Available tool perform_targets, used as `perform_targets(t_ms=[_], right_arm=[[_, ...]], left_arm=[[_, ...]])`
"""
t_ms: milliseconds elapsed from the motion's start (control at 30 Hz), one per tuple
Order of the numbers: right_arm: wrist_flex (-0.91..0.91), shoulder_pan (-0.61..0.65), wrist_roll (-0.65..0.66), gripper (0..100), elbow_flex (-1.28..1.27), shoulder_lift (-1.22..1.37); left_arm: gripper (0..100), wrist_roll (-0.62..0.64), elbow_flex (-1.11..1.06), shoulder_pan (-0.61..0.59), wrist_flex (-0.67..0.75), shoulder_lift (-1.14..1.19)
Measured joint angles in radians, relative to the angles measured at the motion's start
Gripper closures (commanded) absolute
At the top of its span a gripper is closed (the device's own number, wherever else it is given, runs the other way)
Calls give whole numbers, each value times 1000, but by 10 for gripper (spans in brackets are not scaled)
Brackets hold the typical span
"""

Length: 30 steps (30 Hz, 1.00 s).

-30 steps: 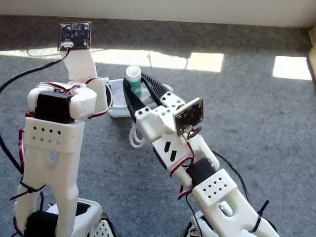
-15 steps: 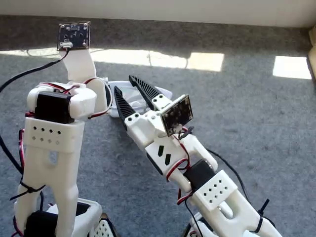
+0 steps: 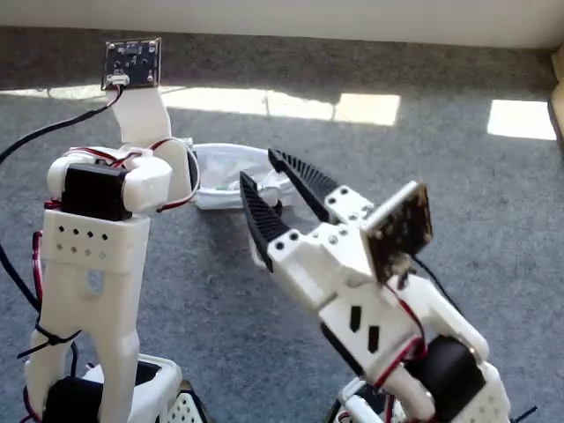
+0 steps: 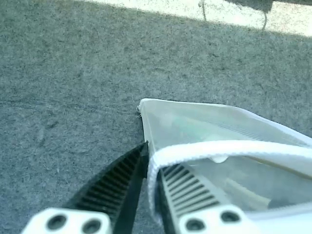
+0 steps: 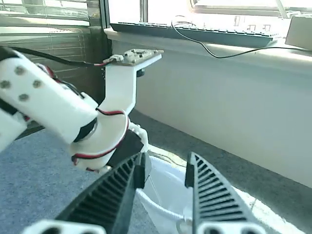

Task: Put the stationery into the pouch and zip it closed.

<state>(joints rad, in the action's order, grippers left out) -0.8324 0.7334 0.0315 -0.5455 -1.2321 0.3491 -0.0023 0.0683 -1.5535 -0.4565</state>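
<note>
the right tool (image 3: 260,169), jaws apart and empty, hangs just over the mouth of the clear pouch (image 3: 225,167) held up over the grey carpet (image 3: 458,203), so zipping well likely means coming in low at the rim's end while the left tool (image 4: 150,161), clamped on the white rim (image 4: 219,148), holds it taut.

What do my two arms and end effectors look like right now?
Both are white plastic shells with black servo blocks: left arm, right arm. Red and black cables loop at the joints. The right end effector has black, ribbed, tapering fingers; the left end effector shows a black ribbed finger too. Each wrist carries a small dark circuit board.
</note>
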Motion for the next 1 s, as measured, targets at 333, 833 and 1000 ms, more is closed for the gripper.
perform_targets(t_ms=[333,833,1000], right_arm=[[-35,0,-114,865,-275,-106],[362,-68,-120,865,-638,-114],[374,-91,-120,865,-644,-114]], left_arm=[[994,0,0,-20,0,0],[994,3,0,-20,0,0],[994,5,0,-20,0,2]])
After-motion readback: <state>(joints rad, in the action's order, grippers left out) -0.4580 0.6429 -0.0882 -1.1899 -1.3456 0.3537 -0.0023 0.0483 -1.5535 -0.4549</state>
